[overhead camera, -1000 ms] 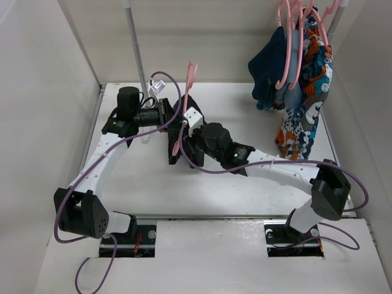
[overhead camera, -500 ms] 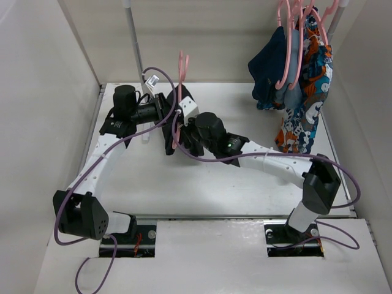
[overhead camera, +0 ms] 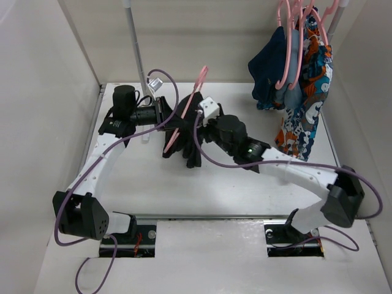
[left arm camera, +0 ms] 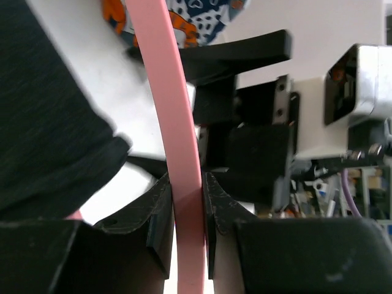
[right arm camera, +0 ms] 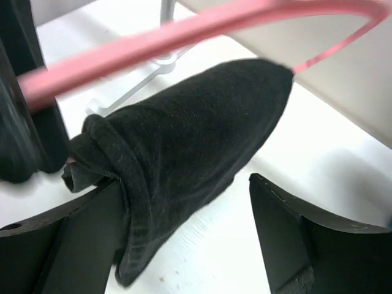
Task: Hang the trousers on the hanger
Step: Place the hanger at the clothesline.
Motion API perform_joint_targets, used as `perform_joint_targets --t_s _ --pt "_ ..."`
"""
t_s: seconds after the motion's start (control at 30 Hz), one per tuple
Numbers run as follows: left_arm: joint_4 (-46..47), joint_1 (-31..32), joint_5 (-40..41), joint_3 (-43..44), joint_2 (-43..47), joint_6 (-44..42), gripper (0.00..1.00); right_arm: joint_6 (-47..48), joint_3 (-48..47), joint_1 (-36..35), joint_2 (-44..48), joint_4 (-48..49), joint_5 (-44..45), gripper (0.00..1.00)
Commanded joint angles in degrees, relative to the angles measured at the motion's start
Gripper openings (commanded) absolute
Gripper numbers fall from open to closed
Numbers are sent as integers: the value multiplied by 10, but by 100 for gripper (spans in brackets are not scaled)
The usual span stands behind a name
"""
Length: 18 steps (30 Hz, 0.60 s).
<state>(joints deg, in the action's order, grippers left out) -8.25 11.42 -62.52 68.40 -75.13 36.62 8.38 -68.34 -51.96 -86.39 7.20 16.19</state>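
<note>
In the upper right of the frame, a navy garment (overhead camera: 268, 76) and a blue, orange and white patterned garment (overhead camera: 304, 119) hang touching each other on pink hangers (overhead camera: 286, 43). At the upper left, a grey upright pole (overhead camera: 133, 43) rises from the white table (overhead camera: 153, 184).

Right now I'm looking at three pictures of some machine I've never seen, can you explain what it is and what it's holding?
It's two robot arms bolted to a white table. One picture looks down from above; the other two come from small cameras on each wrist. The left gripper is shut on a thin pink hanger. The right gripper is open, with the black trousers bunched between its fingers. At the back right, a navy garment and a patterned garment hang on other pink hangers.
</note>
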Motion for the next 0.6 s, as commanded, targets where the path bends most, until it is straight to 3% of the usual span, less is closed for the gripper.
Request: perform_joint_targets --t_s 0.0,0.17,0.33,0.5,0.57 --pt "62 -16 -81 44 17 9 0 -6 28 14 103 85 47 84" --pt "167 -21 -81 30 6 103 0 -6 68 14 189 38 47 86" --pt "200 -21 -81 44 -5 117 0 15 82 14 228 18 -16 89" --pt "255 -21 -75 62 -16 140 0 15 69 14 246 -20 -16 90" --pt "291 -21 -70 78 -16 186 0 15 74 14 263 -20 -10 90"
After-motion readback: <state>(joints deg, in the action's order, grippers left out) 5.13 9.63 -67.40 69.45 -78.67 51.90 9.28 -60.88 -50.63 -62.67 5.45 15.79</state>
